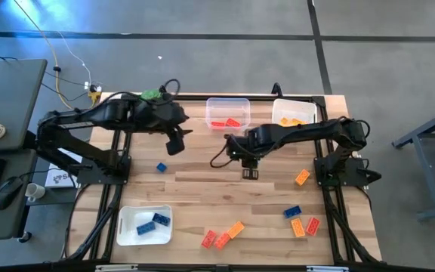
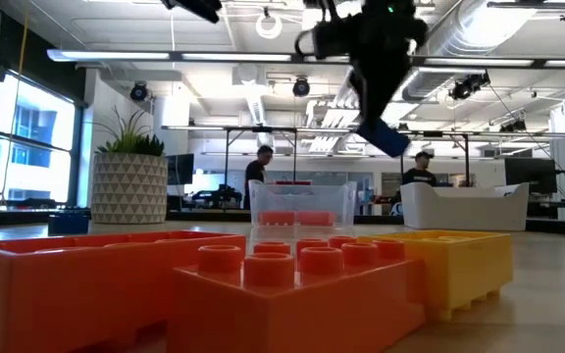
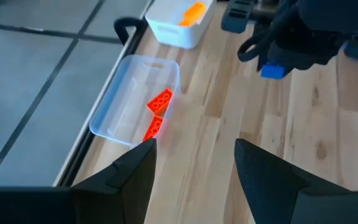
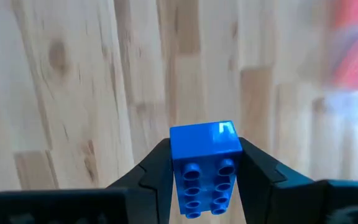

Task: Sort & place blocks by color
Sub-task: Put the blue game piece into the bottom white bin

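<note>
My right gripper [image 1: 249, 173] hangs over the middle of the table, shut on a blue block [image 4: 204, 165], which the low view shows high above the table [image 2: 388, 137]. My left gripper [image 3: 194, 163] is open and hovers left of centre [image 1: 176, 143], touching nothing. Loose blocks lie flat on the wood: a blue one [image 1: 161, 167], an orange one [image 1: 302, 177], a blue, orange and red group [image 1: 300, 221], and a red and orange group [image 1: 221, 237]. The low view has big orange blocks [image 2: 292, 284] and a yellow one [image 2: 459, 260] right in front. My right gripper pinches the blue block between its two fingers, one on each opposite side wall [image 4: 178, 163]. The fingers come from above, pointing down. The block's far end sticks out past the fingertips. It is lifted clear of the table and sits tilted [image 2: 388, 137].
A clear tray [image 1: 227, 112] with red blocks and a white tray [image 1: 293, 112] with orange blocks stand at the far edge. A white tray [image 1: 144, 224] with blue blocks stands near left. A green piece [image 1: 151, 95] sits on the left arm. People stand in the room behind.
</note>
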### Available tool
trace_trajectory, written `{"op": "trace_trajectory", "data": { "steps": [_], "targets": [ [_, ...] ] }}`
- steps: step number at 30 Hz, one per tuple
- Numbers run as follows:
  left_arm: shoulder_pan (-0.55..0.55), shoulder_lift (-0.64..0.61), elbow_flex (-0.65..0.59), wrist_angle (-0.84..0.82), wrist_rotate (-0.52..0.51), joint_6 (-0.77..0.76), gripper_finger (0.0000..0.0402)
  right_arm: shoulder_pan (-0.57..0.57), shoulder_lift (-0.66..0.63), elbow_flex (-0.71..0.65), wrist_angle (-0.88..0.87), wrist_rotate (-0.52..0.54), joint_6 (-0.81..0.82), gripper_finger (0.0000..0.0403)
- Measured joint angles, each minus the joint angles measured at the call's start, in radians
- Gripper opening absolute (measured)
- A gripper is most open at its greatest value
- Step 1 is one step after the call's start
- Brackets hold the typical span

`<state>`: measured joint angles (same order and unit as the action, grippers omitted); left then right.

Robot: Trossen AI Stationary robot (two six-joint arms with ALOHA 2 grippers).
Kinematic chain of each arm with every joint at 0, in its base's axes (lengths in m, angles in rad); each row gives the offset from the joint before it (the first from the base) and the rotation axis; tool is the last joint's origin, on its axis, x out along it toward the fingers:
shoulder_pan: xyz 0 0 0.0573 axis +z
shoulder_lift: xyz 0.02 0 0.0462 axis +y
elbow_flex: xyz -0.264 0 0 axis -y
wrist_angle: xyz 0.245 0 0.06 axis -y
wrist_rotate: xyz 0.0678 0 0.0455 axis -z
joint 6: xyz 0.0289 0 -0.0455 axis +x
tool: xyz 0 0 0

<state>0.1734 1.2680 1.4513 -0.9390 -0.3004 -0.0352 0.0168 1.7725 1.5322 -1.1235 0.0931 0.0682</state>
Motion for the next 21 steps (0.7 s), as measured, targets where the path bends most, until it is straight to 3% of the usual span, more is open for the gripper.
{"op": "trace_trajectory", "data": {
  "steps": [9,21],
  "targets": [
    [-0.004,-0.09,-0.04,0.037,-0.002,-0.016,0.0202,-0.031,0.0,0.211,-0.019,0.02,-0.049,0.011],
    [-0.004,-0.176,-0.305,0.389,0.028,-0.038,0.0202,-0.036,-0.002,0.435,-0.009,0.004,-0.042,0.011]
  ]
}}
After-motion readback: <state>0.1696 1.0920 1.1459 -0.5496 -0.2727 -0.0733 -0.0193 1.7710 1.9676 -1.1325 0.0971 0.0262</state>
